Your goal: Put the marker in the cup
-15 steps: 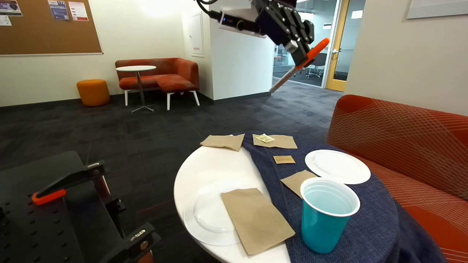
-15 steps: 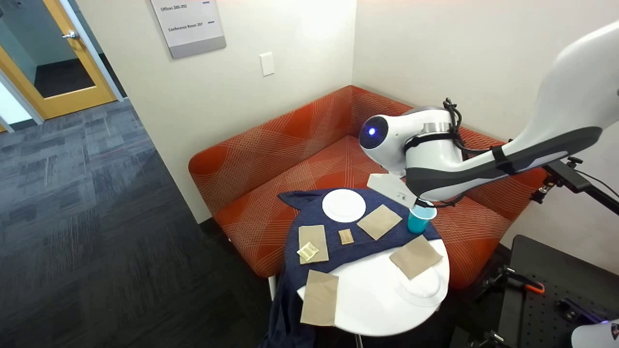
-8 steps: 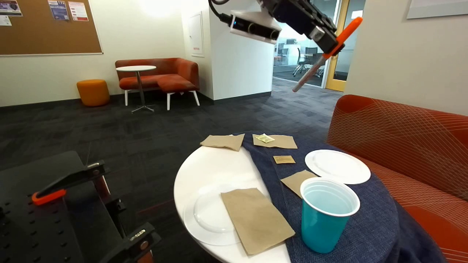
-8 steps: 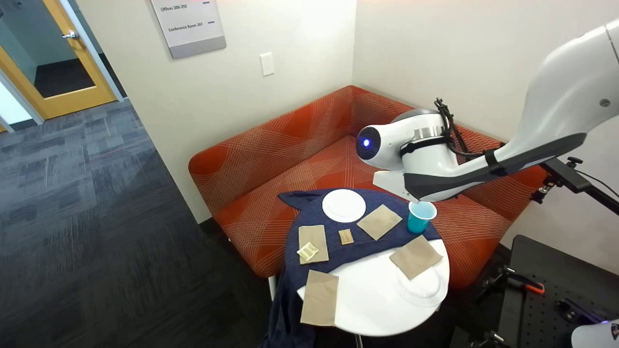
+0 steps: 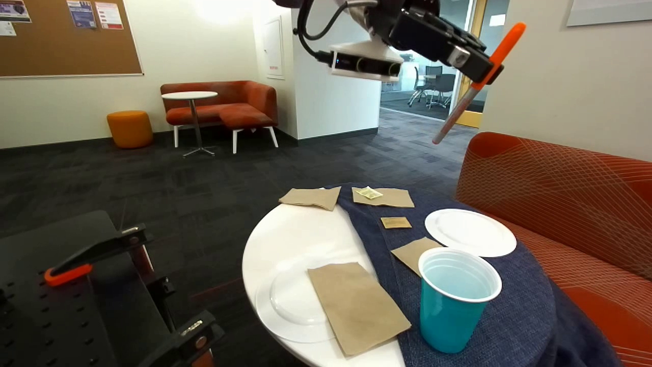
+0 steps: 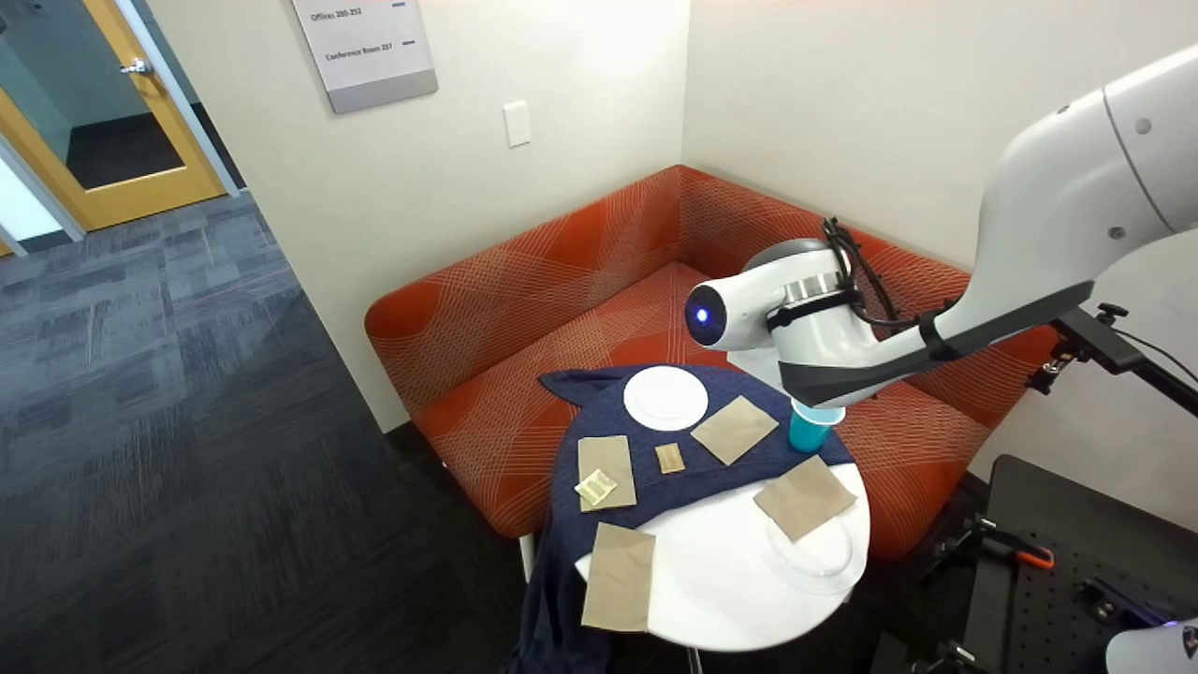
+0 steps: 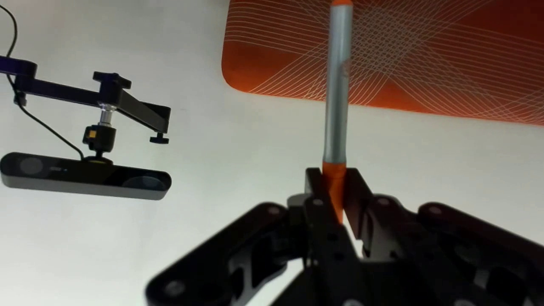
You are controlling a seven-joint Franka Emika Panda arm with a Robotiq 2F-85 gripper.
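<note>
Tabletop [image 6: 707,580], round and white, lies partly under dark-blue cloth [image 6: 591,404]. Higher, the gripper [image 7: 334,182] has its fingers nearly closed. In an exterior view a teal cup [image 6: 810,436] stands upright on the cloth near the upper right edge, its pale inside showing. The marker [image 7: 337,110], orange with a silver-grey barrel, is pinched between those fingers, tilted, apart from the cup.

Your claw [image 7: 334,187]: black. Marker [image 7: 337,110] as you see it: orange at both ends, silver-grey barrel. Your cup [image 5: 452,321]: teal-blue outside, white rim, pale aqua within. Worktop [image 5: 285,237] white; cloth [image 5: 519,311] dark navy; napkins [image 5: 359,308] plain brown; plate [image 5: 470,232] white. Sofa [image 5: 565,199] you have in view: orange-red, crisscrossed with thin pale lines. Your arm [image 6: 1001,271]: white, dark grey panels, small blue light [image 6: 702,315].
</note>
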